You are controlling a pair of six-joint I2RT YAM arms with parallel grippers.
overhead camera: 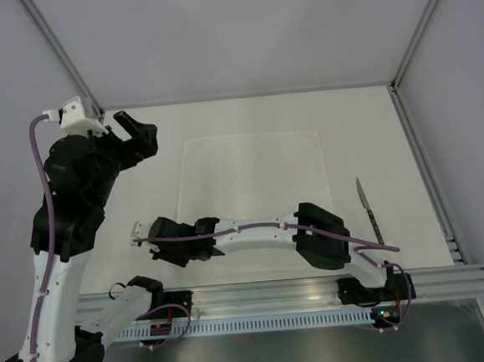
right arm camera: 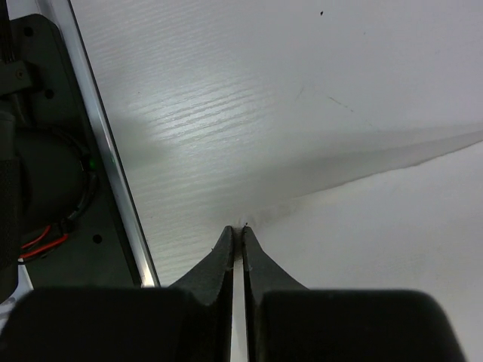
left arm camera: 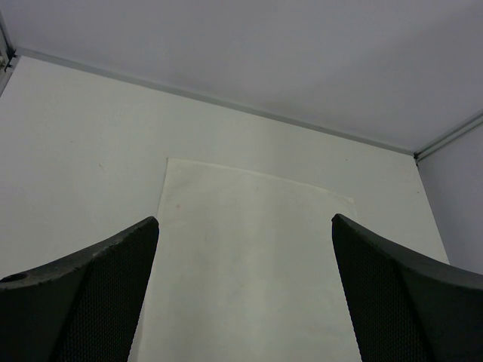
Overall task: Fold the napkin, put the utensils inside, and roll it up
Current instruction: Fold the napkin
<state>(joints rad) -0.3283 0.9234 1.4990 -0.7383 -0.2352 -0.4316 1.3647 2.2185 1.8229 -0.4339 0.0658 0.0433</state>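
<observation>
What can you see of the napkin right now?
The napkin is a large white square cloth, nearly the colour of the table, lying flat and unfolded mid-table. The right hand is shut on its near left corner, that edge slightly raised. The right arm crosses above its near part. The knife lies apart, to its right.

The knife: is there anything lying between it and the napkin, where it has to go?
Nothing visible lies on the strip of table between the knife and the right edge of the napkin. However, the right arm stretches over the napkin's near part, with the right gripper shut on its near-left corner.
</observation>
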